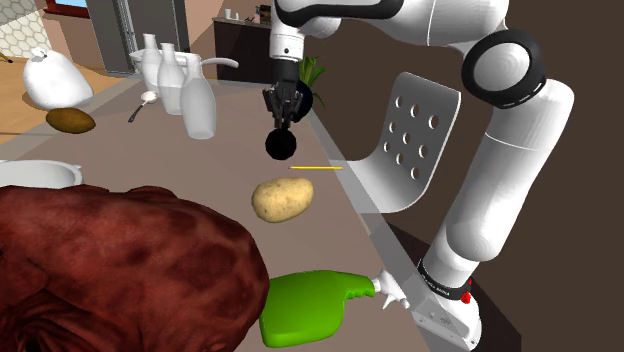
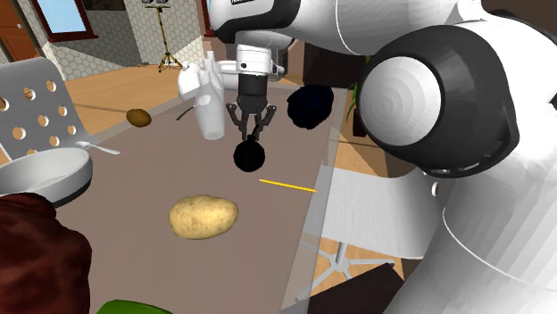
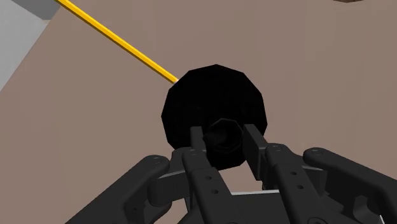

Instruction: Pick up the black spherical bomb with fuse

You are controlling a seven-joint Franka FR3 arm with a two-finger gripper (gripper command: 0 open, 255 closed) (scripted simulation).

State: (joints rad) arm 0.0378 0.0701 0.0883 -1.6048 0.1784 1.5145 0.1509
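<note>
Near the tabletop's (image 1: pixel 190 175) long edge beside the white chair (image 1: pixel 418 135), about midway along it, the black round bomb (image 1: pixel 282 146) hangs directly under the black gripper (image 1: pixel 283 122). The arm comes down on it from above. In the wrist view the two fingers (image 3: pixel 197 143) pinch the small dark cap on top of the bomb (image 3: pixel 213 95) between them, one on each side, both touching it. Whether the ball rests on the surface or is just clear of it cannot be told from these views.

A thin yellow stick (image 1: pixel 315 167) lies flat just beside the bomb, between it and the chair-side edge; in the wrist view its line (image 3: pixel 114 38) runs in behind the ball. A pale potato (image 1: pixel 282 198) lies nearer the stand, apart from both. Toward the far end stands a cluster of white bottles (image 1: pixel 190 95) – upright, well apart from the bomb. At the near edge a bright green object (image 1: pixel 310 305) lies beside a large dark red-brown mass (image 1: pixel 110 270).
</note>
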